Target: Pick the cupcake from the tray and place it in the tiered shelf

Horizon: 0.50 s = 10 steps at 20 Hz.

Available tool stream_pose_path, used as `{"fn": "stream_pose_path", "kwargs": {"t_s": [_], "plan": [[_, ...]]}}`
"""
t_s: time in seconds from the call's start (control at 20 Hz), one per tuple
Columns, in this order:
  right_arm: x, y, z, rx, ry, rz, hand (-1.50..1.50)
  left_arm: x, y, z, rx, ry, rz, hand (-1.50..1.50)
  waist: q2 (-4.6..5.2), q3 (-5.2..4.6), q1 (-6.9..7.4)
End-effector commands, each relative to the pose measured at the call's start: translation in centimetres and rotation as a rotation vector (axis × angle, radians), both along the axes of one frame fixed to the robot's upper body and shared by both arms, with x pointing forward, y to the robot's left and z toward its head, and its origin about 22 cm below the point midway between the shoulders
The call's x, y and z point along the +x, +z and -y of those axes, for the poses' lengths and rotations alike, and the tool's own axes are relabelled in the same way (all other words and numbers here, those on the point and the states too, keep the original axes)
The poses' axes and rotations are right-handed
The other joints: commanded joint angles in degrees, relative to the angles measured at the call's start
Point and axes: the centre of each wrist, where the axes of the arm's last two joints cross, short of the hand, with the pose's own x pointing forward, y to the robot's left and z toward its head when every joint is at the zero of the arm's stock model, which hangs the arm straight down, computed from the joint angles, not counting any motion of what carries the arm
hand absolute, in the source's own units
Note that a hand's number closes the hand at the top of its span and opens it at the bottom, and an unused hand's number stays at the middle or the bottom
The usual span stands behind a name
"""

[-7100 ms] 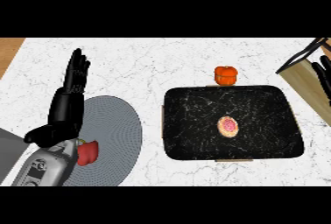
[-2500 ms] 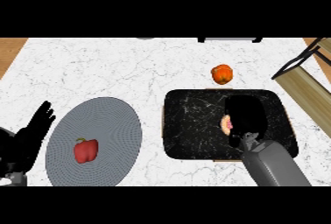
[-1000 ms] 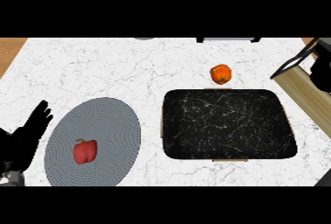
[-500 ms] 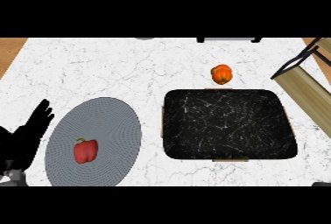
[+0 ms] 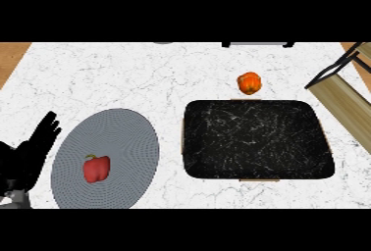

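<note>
Two peppers, red pepper (image 5: 95, 168) on grey plate (image 5: 130, 127), orange pepper (image 5: 249, 82) beside tray (image 5: 257, 139), left hand (image 5: 33, 152) open.

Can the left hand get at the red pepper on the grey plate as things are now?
Probably yes. The left hand rests open just beside the grey plate, and the red pepper lies on the plate's near side with nothing between them. Whether the arm can turn that way I cannot tell.

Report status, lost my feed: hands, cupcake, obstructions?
Left robot hand open, resting at left edge; right out of view. Tray holds no cupcake; cupcake unseen. Shelf at right edge, nothing visibly blocking.
</note>
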Motion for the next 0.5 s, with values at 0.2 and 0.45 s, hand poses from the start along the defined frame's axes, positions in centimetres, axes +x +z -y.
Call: {"fn": "stream_pose_path", "kwargs": {"t_s": [0.2,0.45], "plan": [[2.1,1.2,4.1,0.008,-0.160,-0.102,1.50,0.0,-0.1,0.3,0.001,-0.005,-0.015,0.00,0.09,0.04,0.22],[3.1,-1.7,7.8,0.017,-0.166,-0.109,1.50,-0.9,-0.1,-0.7,0.009,-0.003,-0.014,0.00,0.13,0.06,0.20]]}}
